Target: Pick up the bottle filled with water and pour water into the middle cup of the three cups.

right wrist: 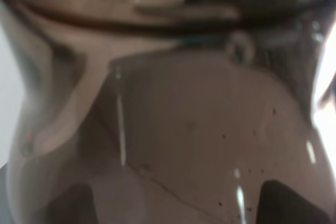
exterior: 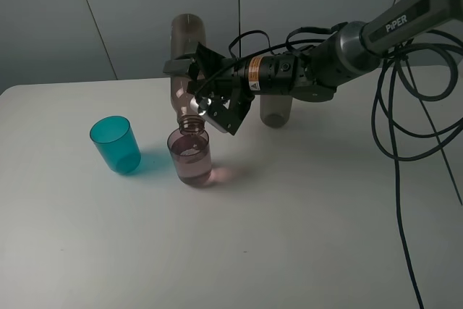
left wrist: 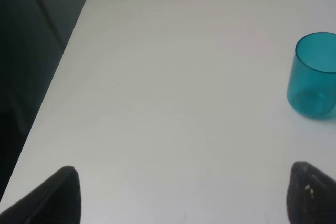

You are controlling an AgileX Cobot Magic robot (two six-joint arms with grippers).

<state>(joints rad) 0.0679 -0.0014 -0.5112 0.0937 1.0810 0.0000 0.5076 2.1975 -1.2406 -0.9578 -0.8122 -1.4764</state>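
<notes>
Right fingers (right wrist: 283, 205) are clamped tight on the bottle (exterior: 187, 43), pinching it around the middle of its body. The right wrist view shows nothing but smoky plastic and neck thread. The bottle is upended, base high and open neck pointing down, with its mouth right at the rim of the middle cup (exterior: 192, 158). I can't tell whether neck and rim touch.

So this is the pour itself, and there's water in the pink cup, partway up by my reading. The tinted plastic makes the level hard to judge, and I can't make out a stream.

Doing this well looks like a matter of steadiness. The mouth wants to stay centred over the cup, with no sideways drift. The neck shouldn't press on the rim either, because a light tumbler like that would likely tip or skate across the worktop (exterior: 304, 244). With the bottle this steep, water may come in gulps, so easing the tilt back a touch should calm it. Rolling upright before pulling away should save drips.

Further out, the teal cup (exterior: 116, 144) stands clear on one side. The grey cup (exterior: 275, 112) sits just behind the right arm, so any swing-back needs care. The left fingers (left wrist: 63, 195) are spread wide over bare worktop, idle.
</notes>
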